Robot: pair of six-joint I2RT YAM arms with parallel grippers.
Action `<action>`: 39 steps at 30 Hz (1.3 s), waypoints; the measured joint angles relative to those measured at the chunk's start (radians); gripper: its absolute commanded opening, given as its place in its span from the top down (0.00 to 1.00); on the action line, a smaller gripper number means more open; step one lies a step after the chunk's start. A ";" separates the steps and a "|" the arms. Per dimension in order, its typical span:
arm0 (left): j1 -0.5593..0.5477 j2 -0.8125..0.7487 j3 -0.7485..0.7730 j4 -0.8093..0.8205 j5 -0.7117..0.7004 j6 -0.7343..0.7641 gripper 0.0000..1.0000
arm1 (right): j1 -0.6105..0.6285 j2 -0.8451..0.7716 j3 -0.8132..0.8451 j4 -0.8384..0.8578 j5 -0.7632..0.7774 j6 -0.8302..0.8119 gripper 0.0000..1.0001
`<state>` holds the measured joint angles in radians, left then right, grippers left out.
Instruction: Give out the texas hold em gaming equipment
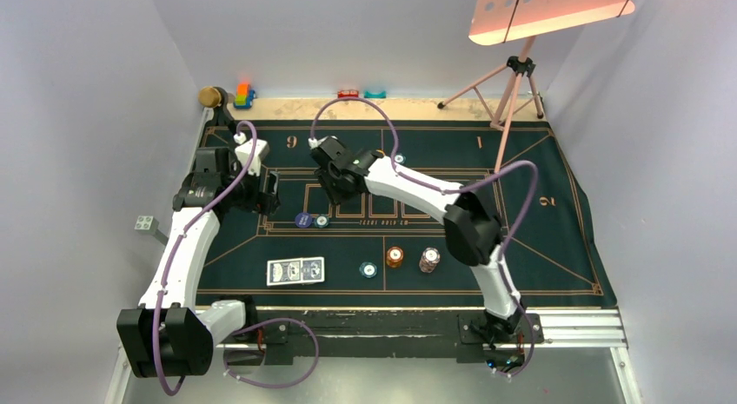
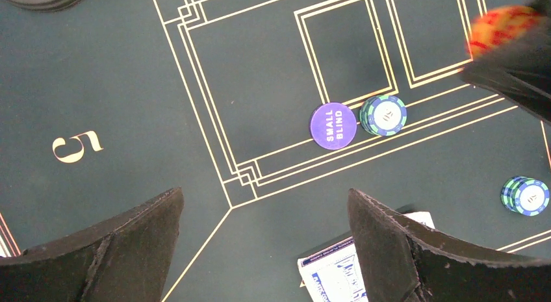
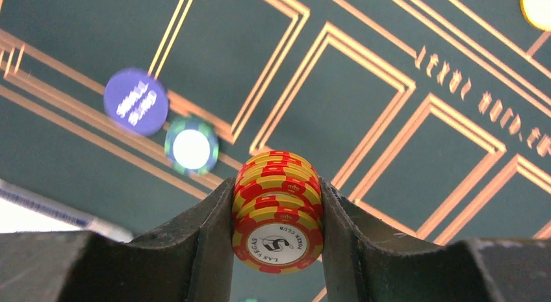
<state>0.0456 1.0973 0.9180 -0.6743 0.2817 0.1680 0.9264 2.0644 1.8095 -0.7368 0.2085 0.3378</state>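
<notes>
**Mid-deal on the green felt mat (image 1: 556, 248):** my right fingers (image 3: 201, 243) are clamped on a red-and-yellow chip stack (image 3: 277, 217). I carry it edge-on above the printed card boxes at the centre of the layout, and it looks to be off the felt. My left fingers (image 2: 130, 250) are spread wide and hold nothing, hovering over the corner of the layout near the numeral five.

Already set out is a purple SMALL BLIND button (image 2: 333, 125), with a blue-green chip stack (image 2: 383, 115) just beside it, both on the gold border lines. Nearer my bases lies a row: two blue-and-white boxed card decks, side by side, then a second blue-green stack (image 1: 368, 269), an orange chip stack (image 1: 395, 256) and a white-brown chip stack (image 1: 429, 260). A yellow disc (image 3: 538, 6) shows at the edge of my right wrist view, beyond the gold lettering.

I judge the job to be in its early part. One spot has its button and chips, and the stack in my grip has yet to be put down. I cannot tell whether the near row is a served seat or stock waiting to go out. No red marker is in view.

There is no tray or rack anywhere — the printed rectangles are the only compartments. Those I can see carry no card or chip. Which one my stack hangs over, I cannot tell.
</notes>
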 measured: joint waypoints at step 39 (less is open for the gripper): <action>0.020 -0.033 0.000 -0.001 0.030 0.000 0.00 | -0.027 0.317 0.265 0.035 -0.096 0.011 0.20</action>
<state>0.0658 1.0645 0.9180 -0.6750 0.3115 0.1680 0.8993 2.3814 2.0743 -0.7013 0.1123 0.3485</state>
